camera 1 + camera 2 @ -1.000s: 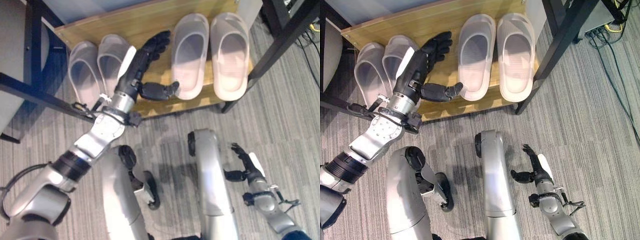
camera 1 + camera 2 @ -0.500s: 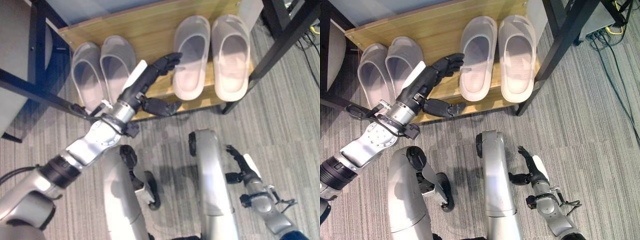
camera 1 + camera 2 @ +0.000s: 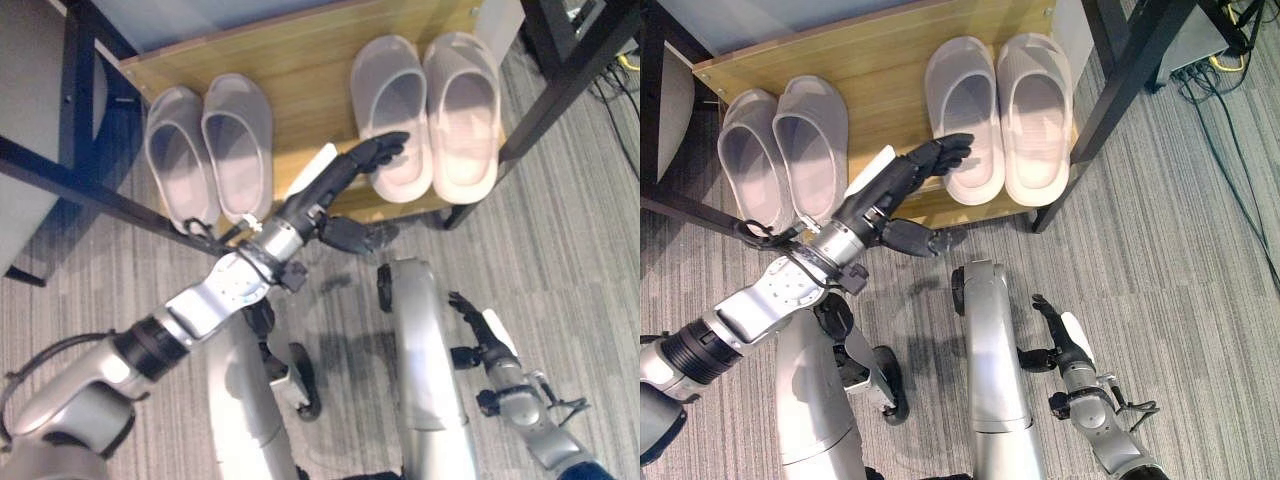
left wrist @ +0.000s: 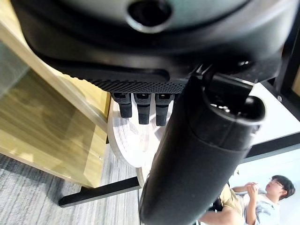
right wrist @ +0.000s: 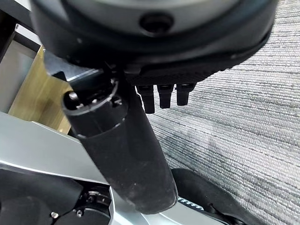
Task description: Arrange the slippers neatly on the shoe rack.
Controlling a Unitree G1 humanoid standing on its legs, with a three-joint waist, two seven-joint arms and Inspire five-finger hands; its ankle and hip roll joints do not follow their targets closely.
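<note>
Two pairs of pale grey slippers lie on the wooden shoe rack point(image 3: 290, 55). The left pair point(image 3: 208, 145) sits side by side at the rack's left. The right pair point(image 3: 430, 110) sits side by side at its right. My left hand point(image 3: 345, 178) reaches out over the rack's front edge, fingers straight and open, its fingertips point(image 3: 392, 143) at the heel of the inner right slipper point(image 3: 965, 115). That slipper's pale sole point(image 4: 129, 138) lies just past the fingers in the left wrist view. My right hand point(image 3: 478, 335) hangs open low over the carpet, holding nothing.
Black table legs point(image 3: 560, 75) stand at the rack's right, and a dark frame bar point(image 3: 90, 195) crosses at its left. Grey striped carpet point(image 3: 1180, 230) lies in front. Cables point(image 3: 1230, 60) trail at the far right. A person point(image 4: 262, 197) sits in the distance.
My left hand has swung to the right, from between the two pairs to the heel of the inner right slipper. The right hand has barely moved.
</note>
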